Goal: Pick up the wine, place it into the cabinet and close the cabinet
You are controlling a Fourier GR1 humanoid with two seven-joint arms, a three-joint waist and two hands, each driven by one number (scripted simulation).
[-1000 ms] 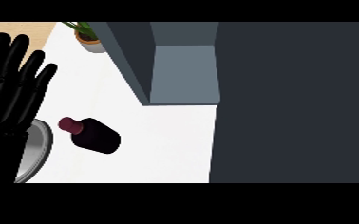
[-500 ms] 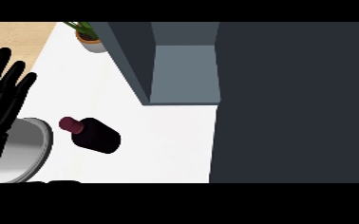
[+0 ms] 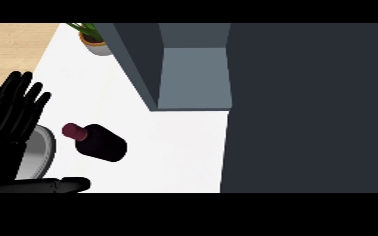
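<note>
The dark, nearly black wine bottle with a maroon cap (image 3: 100, 141) lies on its side in the lower left of the frame. Its cap points toward the upper left and its body toward the lower right. Nothing holds it.

The robot's left hand (image 3: 21, 111) shows at the left edge, released, with its black fingers straight and pointing up. It stands just left of the bottle's cap, apart from it. Below it lies a grey dish (image 3: 35, 157). A black finger-like part (image 3: 55, 185) enters at the lower left corner, below the bottle; which hand it belongs to cannot be told, and the right hand is not seen elsewhere.

The grey-blue open cabinet (image 3: 193, 75) occupies the upper centre, its lighter inner floor visible. A broad dark grey panel (image 3: 299, 110) fills the right side of the frame. A small potted green plant (image 3: 94, 40) stands at the upper left, beside the cabinet's wall.

All items rest on the white counter top (image 3: 170, 150). A strip of light wooden floor (image 3: 26, 45) shows at the upper left corner.
</note>
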